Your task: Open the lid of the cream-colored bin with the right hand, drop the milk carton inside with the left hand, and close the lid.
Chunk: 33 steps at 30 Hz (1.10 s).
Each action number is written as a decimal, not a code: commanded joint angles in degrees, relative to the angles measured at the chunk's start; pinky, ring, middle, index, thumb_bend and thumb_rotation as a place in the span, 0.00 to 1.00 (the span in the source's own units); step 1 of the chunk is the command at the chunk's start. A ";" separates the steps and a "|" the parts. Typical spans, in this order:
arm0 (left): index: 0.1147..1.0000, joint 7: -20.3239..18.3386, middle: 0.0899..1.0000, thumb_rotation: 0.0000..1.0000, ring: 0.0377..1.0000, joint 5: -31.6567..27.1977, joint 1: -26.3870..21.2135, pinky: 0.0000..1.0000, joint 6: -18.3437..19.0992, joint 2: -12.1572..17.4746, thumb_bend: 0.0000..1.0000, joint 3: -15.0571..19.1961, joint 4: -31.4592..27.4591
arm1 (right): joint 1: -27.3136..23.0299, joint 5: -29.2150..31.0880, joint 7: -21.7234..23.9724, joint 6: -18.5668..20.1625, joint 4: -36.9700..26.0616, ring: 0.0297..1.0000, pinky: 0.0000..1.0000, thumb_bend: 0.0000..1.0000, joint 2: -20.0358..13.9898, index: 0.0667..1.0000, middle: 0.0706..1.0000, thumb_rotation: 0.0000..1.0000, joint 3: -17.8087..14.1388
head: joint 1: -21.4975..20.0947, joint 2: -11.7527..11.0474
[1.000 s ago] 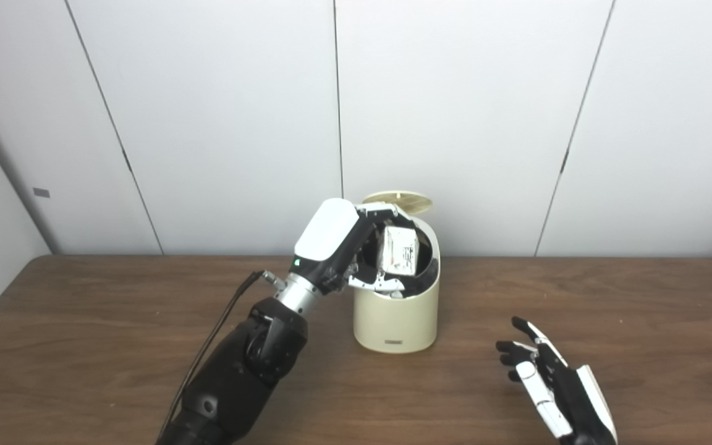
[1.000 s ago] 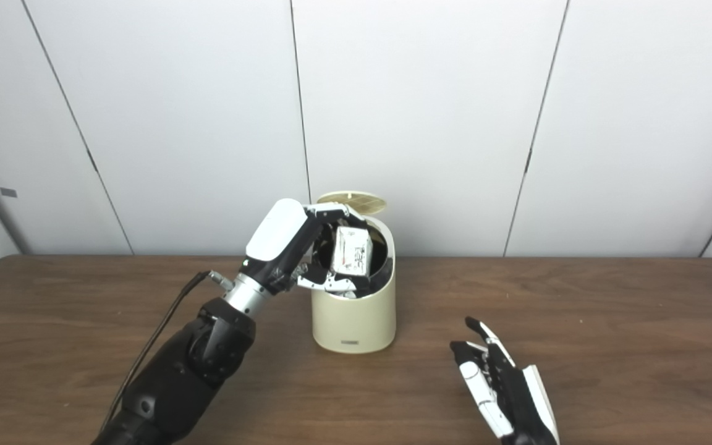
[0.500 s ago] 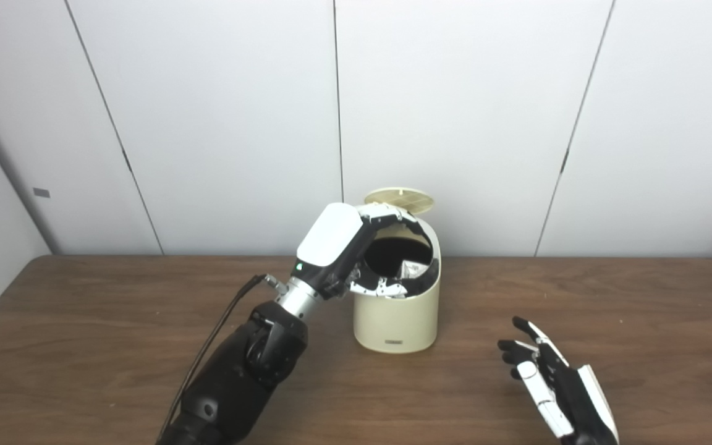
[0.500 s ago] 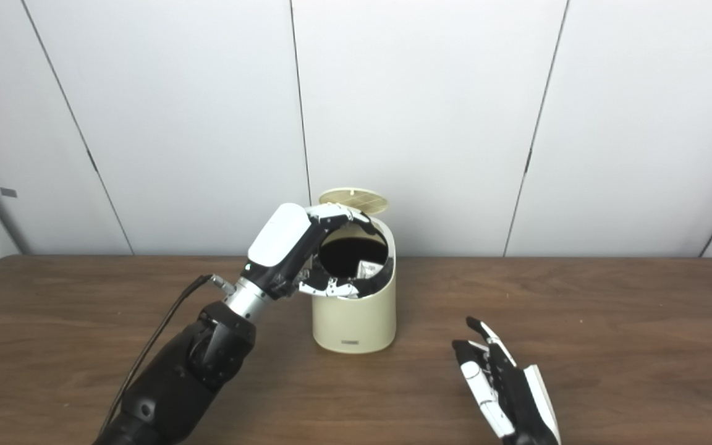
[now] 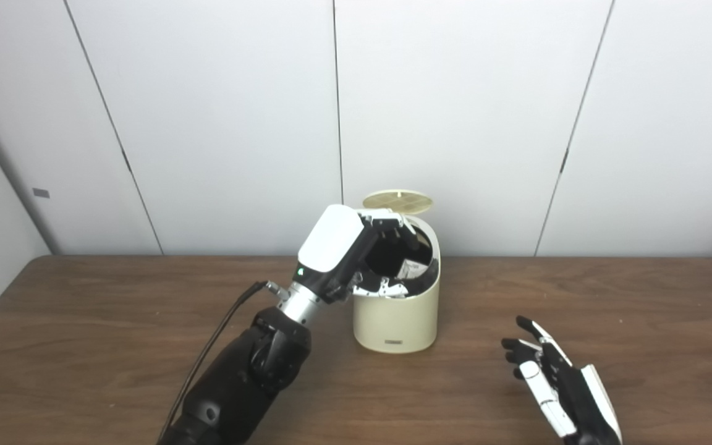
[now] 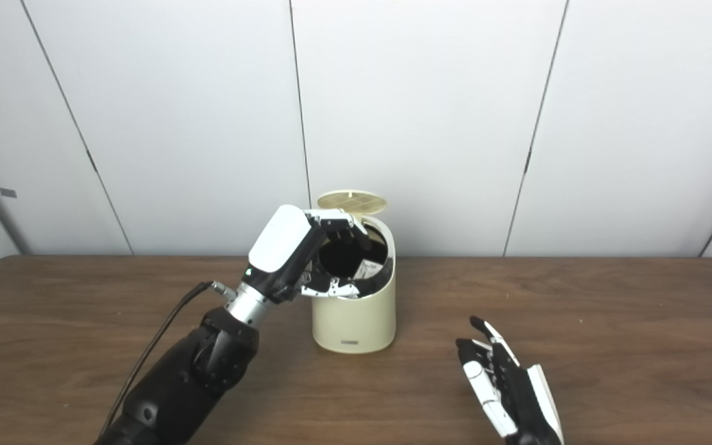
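Observation:
The cream-colored bin point(image 5: 397, 315) stands at the middle of the brown table, its round lid point(image 5: 397, 201) tipped up open at the back. The milk carton point(image 5: 413, 269) lies down inside the bin's dark opening, only a white corner showing. My left hand point(image 5: 356, 253) hovers at the bin's left rim with its fingers apart over the opening, holding nothing. My right hand point(image 5: 557, 383) rests low over the table to the right of the bin, fingers spread, empty. The bin also shows in the right eye view point(image 6: 353, 318).
The wooden table point(image 5: 84, 321) runs across the view, with a white panelled wall right behind it. A black cable point(image 5: 214, 346) hangs from my left wrist down along the forearm.
My left hand let go of the milk carton, which dropped into the bin. The hand has since stayed in about the same spot. My right hand has barely moved.

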 commanded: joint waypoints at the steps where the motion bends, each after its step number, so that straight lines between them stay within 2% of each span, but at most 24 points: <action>1: 0.41 2.84 0.45 0.00 0.42 -2.02 -2.39 0.38 -0.92 1.18 0.48 -0.36 -1.04 | -1.30 0.43 -0.32 -2.63 -1.57 0.76 0.70 0.45 -0.28 0.89 0.77 0.92 -0.46 | -0.04 0.08; 7: 0.38 4.63 0.43 0.00 0.42 -4.88 -2.39 0.36 -0.92 2.09 0.48 -2.27 -2.56 | -1.14 0.91 -0.28 -3.22 -1.07 0.76 0.71 0.45 -0.52 0.89 0.77 0.91 -0.80 | 0.22 0.01; 12: 0.41 5.34 0.44 0.00 0.43 -8.03 -1.96 0.37 -0.92 1.90 0.48 -1.42 -4.29 | -1.18 1.65 -0.11 -2.93 -1.73 0.76 0.70 0.45 -0.38 0.89 0.78 0.91 -1.04 | 0.30 0.10; 15: 0.41 5.06 0.45 0.00 0.43 -9.73 -0.72 0.37 -0.91 1.52 0.48 0.79 -6.92 | -1.41 1.17 -0.18 -1.88 -2.58 0.76 0.70 0.45 -0.43 0.89 0.78 0.91 -1.09 | 0.28 0.29; 19: 0.41 3.66 0.44 0.00 0.43 -10.51 2.70 0.37 -0.27 -0.16 0.48 6.68 -12.05 | -2.39 1.21 -0.11 -1.11 -2.75 0.77 0.71 0.45 -0.46 0.89 0.78 0.93 -1.44 | -0.07 0.37; 21: 0.42 1.93 0.44 0.00 0.42 -10.87 4.88 0.36 2.37 -1.16 0.48 9.87 -15.55 | -3.16 1.70 -0.33 -2.33 -2.17 0.78 0.70 0.45 -0.48 0.89 0.78 0.91 -1.79 | -0.16 0.45; 24: 0.44 -2.49 0.46 0.00 0.41 -14.12 8.60 0.34 8.44 -2.52 0.48 14.06 -21.44 | -5.38 0.69 -0.90 -4.72 -0.99 0.80 0.70 0.46 -1.19 0.88 0.80 0.90 -1.80 | -0.33 0.54; 26: 0.44 -5.43 0.47 0.00 0.43 -17.47 11.21 0.34 11.72 -3.27 0.48 16.54 -24.23 | -8.10 -1.06 -0.34 -4.10 -1.12 0.82 0.71 0.47 -2.00 0.89 0.84 0.86 -1.08 | -0.48 0.57; 28: 0.43 -7.78 0.47 0.00 0.42 -19.30 13.28 0.41 14.94 -3.91 0.49 18.33 -26.59 | -10.48 -3.13 -0.03 -3.80 -0.95 0.84 0.72 0.47 -2.87 0.91 0.88 0.86 -0.21 | -0.48 0.57; 30: 0.43 -9.81 0.46 0.00 0.50 -19.91 14.93 0.44 18.03 -4.31 0.51 19.48 -28.87 | -12.79 -5.02 -0.33 -4.43 -0.05 0.85 0.74 0.48 -3.72 0.92 0.89 0.84 0.55 | -0.58 0.67; 31: 0.43 -10.62 0.54 0.05 0.54 -20.15 15.54 0.47 18.99 -4.49 0.50 19.90 -29.73 | -13.72 -5.84 -0.51 -4.75 0.40 0.86 0.77 0.48 -4.10 0.92 0.90 0.83 0.82 | -0.60 0.75; 33: 0.43 -12.31 0.59 0.07 0.56 -20.66 16.61 0.49 20.43 -4.63 0.50 20.41 -31.26 | -15.58 -6.48 -0.73 -5.16 1.42 0.87 0.80 0.49 -4.51 0.92 0.91 0.82 1.03 | -0.62 0.77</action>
